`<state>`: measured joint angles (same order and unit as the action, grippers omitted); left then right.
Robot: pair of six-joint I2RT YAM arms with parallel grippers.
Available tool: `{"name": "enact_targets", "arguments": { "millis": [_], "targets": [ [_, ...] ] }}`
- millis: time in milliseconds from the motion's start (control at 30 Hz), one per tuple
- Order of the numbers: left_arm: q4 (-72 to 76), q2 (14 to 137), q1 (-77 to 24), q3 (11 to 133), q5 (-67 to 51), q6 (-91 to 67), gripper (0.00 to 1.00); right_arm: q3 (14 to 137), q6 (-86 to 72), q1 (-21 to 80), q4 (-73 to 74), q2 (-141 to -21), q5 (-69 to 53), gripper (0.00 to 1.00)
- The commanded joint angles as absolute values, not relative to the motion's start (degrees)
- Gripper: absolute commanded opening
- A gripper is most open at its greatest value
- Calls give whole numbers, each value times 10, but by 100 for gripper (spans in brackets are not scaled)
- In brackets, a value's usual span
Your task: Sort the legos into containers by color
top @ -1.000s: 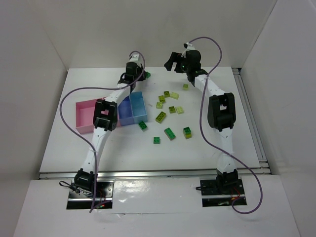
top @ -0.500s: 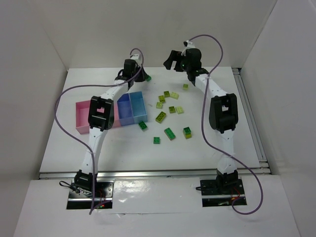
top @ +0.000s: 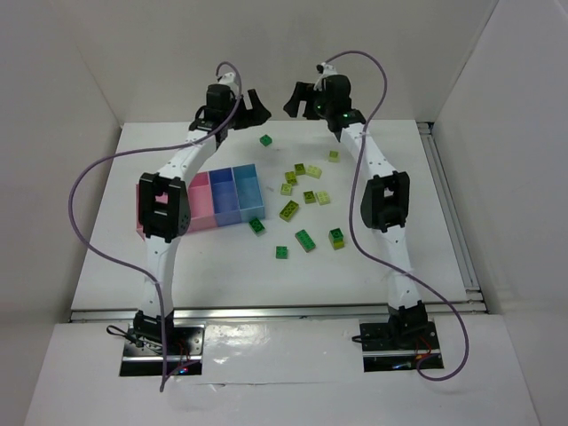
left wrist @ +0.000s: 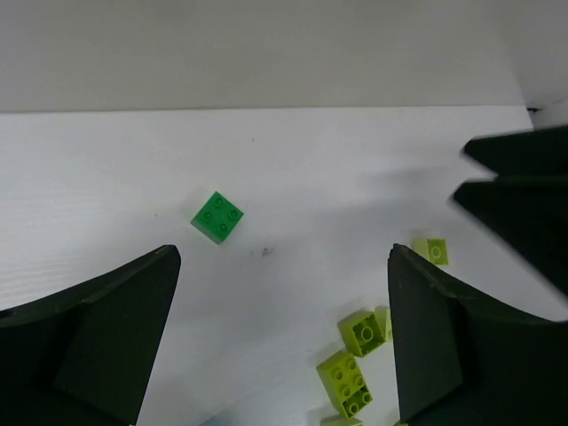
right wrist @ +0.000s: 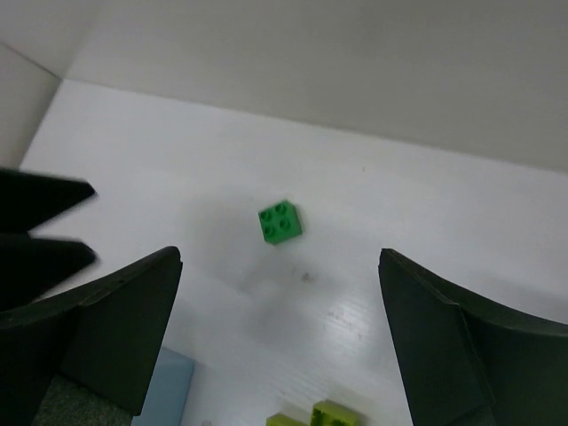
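row of containers [top: 247, 193] left of centre on the table [top: 426, 248]; legos [top: 302, 200] scattered just right of it, toward the middle. lone brick [top: 265, 140] behind both, apart from the scatter. over the far edge, left gripper [top: 251, 102] and right gripper [top: 297, 98] side by side, brick on the table between them.

Containers [top: 232, 217]: a row of four joined rectangular bins, open side up, on the left half of the counter [top: 177, 266]. From left to right they are two pink bins [top: 201, 202], the outer one partly hidden, then one darker blue bin [top: 222, 193] and one light blue bin [top: 248, 188]. Legos [top: 305, 240]: small translucent studded bricks, dark green and yellow-green intermixed, scattered loose on the counter to the right of the row. One dark green four-stud brick [top: 265, 140] lies flat, studs up, apart from the rest, beyond the light blue bin.
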<state>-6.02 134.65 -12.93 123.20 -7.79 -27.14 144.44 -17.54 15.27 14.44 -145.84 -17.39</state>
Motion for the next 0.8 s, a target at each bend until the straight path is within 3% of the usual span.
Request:
{"name": "enact_targets", "arguments": {
  "millis": [0,100,267,467,567,767],
  "targets": [
    [-47,1339,-108,1257,-113,-293,100,1401,-165,172,158,-1463,-180,99],
    [-57,1422,-108,1357,-113,-298,100,1358,-178,178,124,-1436,-168,99],
    [70,1465,-108,1345,-82,-345,100,1300,-178,171,101,-1388,-148,99],
    [117,1591,-108,1458,-84,-426,100,1227,-187,146,69,-1330,-131,99],
    [142,1611,-108,1452,-111,-469,100,1161,-216,123,27,-1299,-150,99],
    [158,1636,-108,1452,-141,-508,100,1148,-220,106,31,-1286,-156,99]
  ]
}}
